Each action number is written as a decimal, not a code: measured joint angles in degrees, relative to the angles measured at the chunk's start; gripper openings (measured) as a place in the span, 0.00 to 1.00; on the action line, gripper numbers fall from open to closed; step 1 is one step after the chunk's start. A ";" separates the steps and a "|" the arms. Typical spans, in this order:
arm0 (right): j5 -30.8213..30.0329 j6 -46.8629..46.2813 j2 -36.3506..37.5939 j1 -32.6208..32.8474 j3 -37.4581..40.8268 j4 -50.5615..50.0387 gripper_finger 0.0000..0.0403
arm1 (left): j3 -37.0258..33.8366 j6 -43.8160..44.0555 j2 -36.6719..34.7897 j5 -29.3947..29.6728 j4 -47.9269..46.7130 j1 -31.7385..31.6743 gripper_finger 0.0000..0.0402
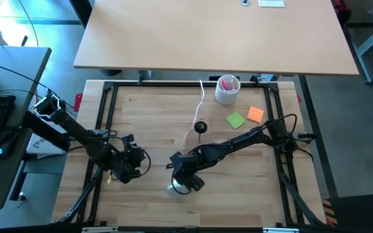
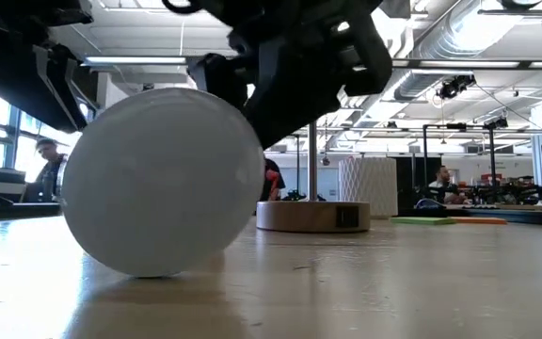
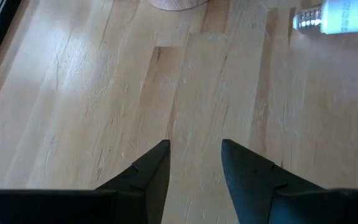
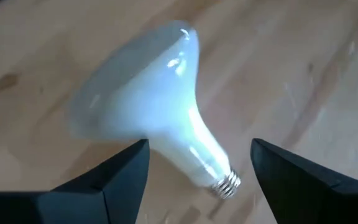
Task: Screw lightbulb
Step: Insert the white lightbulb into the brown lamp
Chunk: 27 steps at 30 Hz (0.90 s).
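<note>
We've got the right gripper [image 4: 197, 165] spread wide over the lightbulb [image 4: 148, 118] lying on the table [image 1: 154, 116]; left gripper [image 3: 194, 155] sits partly open nearby, empty.

From above I can barely see the bulb [image 1: 177, 188]: the right gripper [image 1: 188, 182] covers most of it, leaving only a pale sliver at its edge. In the low view the globe [image 2: 163, 181] sits so close that it hides its own neck and base, and the arm above it is cut off by the top edge. My left wrist camera catches only the bulb's screw end [image 3: 334, 16]; the globe runs out of the picture. The wooden stand [image 3: 173, 3] there is cropped to a thin arc. The cup [image 1: 226, 89] holds something pink, too small to identify.
</note>
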<state>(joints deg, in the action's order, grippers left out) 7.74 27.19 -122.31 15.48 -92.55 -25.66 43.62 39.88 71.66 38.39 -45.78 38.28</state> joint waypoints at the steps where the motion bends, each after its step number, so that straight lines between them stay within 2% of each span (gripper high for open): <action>1: 0.38 0.49 -0.23 0.07 -0.03 0.80 0.69 | 0.00 0.00 0.00 0.00 -0.02 0.00 0.34; 8: 5.51 0.51 -4.32 -0.49 -2.18 1.93 0.69 | 0.00 -1.57 0.00 0.02 0.40 -0.02 0.34; 19: 12.58 -1.99 -15.18 -2.10 -15.97 -4.49 0.68 | 0.00 -2.02 0.00 -0.29 0.64 -0.52 0.34; 23: 13.34 -3.18 -17.08 -2.75 -17.89 -4.86 0.60 | 0.00 -1.20 0.00 -0.52 0.61 -0.52 0.34; 27: 13.58 -4.93 -17.13 -2.86 -18.01 -4.27 0.43 | 0.00 -0.94 0.00 -0.55 0.80 -0.52 0.34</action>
<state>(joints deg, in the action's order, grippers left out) 21.32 22.27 -139.44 12.62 -110.56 -29.94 43.62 38.94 71.66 37.85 -44.98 37.76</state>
